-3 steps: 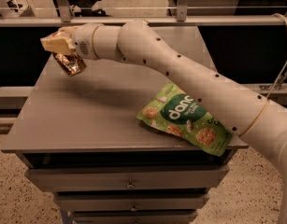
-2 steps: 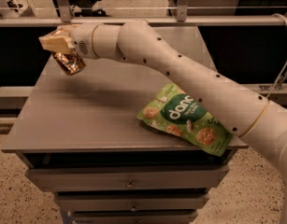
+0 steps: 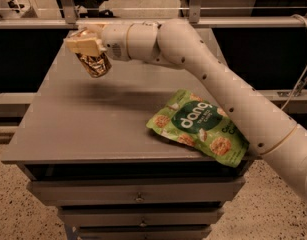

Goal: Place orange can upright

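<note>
Orange-brown mottled soda can [image 3: 97, 65] hanging in air, tilted, lower end pointing down and right. Sitting above rear left part of grey flat-topped cabinet [image 3: 88, 129], not touching it; its shadow falling on top beneath. Cream two-finger gripper [image 3: 87, 46] clamping can's upper part from the side. White jointed arm [image 3: 218, 79] reaching in from right, crossing over rear of cabinet top. Green "dang" snack bag [image 3: 198, 126] lying flat near front right corner, well apart from can. Grey drawers [image 3: 138, 191] showing below top.
</note>
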Tool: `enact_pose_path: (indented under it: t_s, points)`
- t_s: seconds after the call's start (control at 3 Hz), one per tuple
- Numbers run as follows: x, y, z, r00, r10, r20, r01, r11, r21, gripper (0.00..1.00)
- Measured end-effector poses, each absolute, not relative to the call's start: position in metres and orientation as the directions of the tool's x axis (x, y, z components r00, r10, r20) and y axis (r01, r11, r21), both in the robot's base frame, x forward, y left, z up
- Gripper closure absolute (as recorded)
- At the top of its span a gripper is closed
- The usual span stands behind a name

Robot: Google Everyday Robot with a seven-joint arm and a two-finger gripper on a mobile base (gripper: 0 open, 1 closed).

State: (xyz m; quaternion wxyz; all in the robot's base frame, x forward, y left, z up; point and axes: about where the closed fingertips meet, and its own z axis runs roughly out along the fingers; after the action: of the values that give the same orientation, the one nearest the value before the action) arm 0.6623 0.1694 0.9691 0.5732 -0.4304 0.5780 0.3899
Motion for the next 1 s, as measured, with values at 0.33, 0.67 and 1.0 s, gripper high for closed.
enact_pose_path:
  t_s: [0.33, 0.67, 1.0]
  points:
    - [0.661, 0.13, 0.979, 0.077, -0.113, -0.991, -0.947, 0.301, -0.108, 1.0]
    - [0.657, 0.099, 0.978, 0.1, -0.101, -0.99, -0.946, 0.3, -0.126, 1.0]
    - [0.659, 0.062, 0.964, 0.108, -0.02, -0.994, -0.944, 0.311, -0.109, 1.0]
